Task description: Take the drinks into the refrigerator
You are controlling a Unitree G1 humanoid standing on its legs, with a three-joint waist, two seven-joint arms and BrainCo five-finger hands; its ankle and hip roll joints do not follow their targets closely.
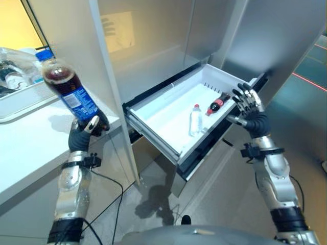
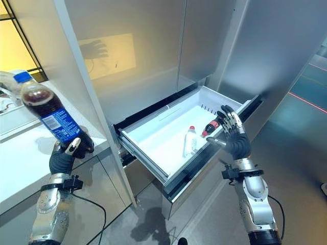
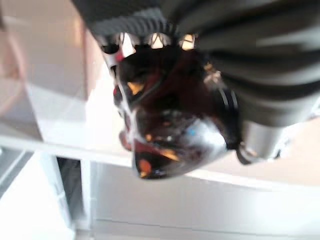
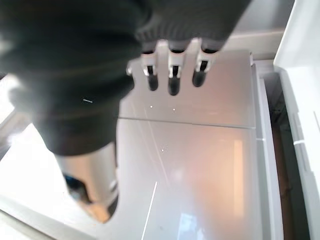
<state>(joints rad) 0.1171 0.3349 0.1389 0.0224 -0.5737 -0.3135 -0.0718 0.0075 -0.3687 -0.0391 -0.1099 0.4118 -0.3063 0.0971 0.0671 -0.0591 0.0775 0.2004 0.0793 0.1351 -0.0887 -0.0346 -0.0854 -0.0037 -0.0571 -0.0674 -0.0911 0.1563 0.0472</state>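
My left hand (image 1: 86, 129) is shut on the base of a big cola bottle (image 1: 68, 91) with a blue cap and blue label, held tilted above the white counter (image 1: 30, 148). Its dark bottom (image 3: 170, 135) shows up close in the left wrist view. The refrigerator's white drawer (image 1: 168, 113) stands pulled out. Inside lie a clear water bottle (image 1: 195, 119) with a red cap and a small cola bottle (image 1: 218, 103). My right hand (image 1: 249, 106) is open, fingers (image 4: 172, 75) straight, raised by the drawer's right front corner and touching nothing.
Tall grey refrigerator doors (image 1: 153, 41) rise behind the drawer. A tray (image 1: 20, 102) with wrapped items sits on the counter at far left. Grey floor (image 1: 163, 199) lies below the drawer, with a red line (image 1: 309, 80) at right.
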